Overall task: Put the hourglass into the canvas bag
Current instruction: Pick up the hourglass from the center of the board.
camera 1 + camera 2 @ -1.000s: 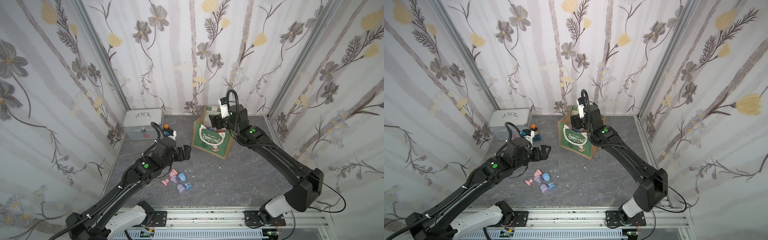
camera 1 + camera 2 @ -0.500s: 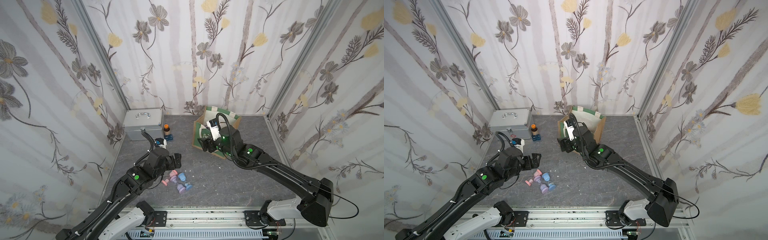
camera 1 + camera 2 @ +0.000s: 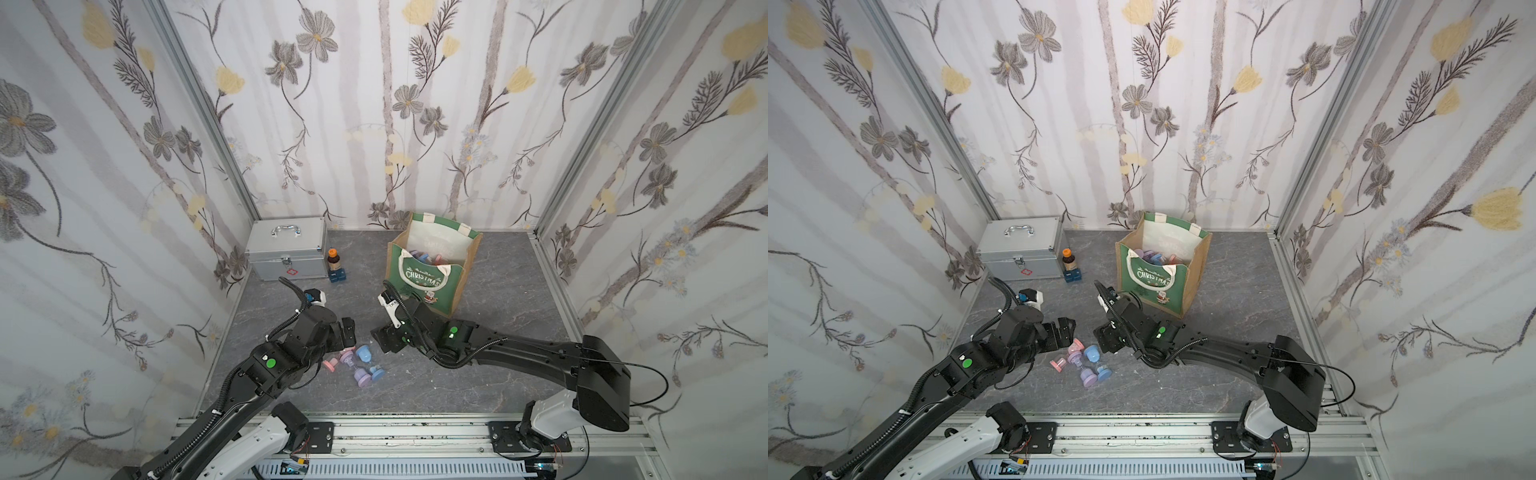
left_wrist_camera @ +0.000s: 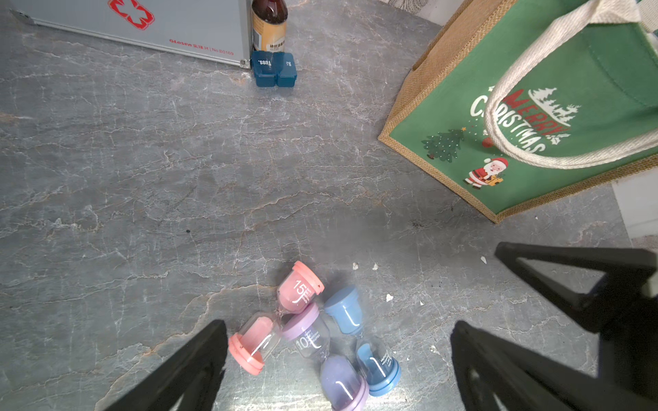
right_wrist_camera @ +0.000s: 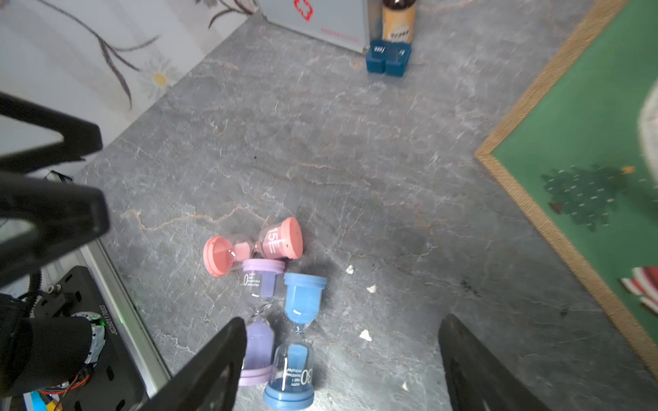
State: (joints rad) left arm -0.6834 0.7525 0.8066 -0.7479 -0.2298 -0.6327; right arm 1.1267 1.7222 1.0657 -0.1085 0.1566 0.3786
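Right, both pincers are down low over the table point(image 4: 142, 178). My left pincer point(image 3: 347, 332) is spread wide with nothing in it. My right pincer point(image 3: 380, 341) faces it tip to tip, close but apart, jaws well open too and empty.

Just under the two sets of tips there is a little heap, all lying on their sides. The pink hourglass point(image 4: 299, 290) is closest to one left finger point(image 4: 192, 359). The purple hourglass point(image 4: 309, 338) touches it at the waist, and the blue hourglass point(image 4: 347, 313) lies just beside the purple, roughly parallel.

From my right wrist, the blue one sits inside the gap, hard by one finger point(image 5: 220, 366), and that finger covers part of the purple's near bulb.

The bag point(image 3: 419, 282) stands upright just behind my right pincer, mouth open, a white handle drooping over the green front. Coloured pieces show inside it, too small to tell what they are.

Well beyond my left pincer, a silver case point(image 3: 286, 249) sits against the wall. A brown bottle point(image 3: 331, 259) and a blue pillbox point(image 3: 336, 275) stand at its corner.
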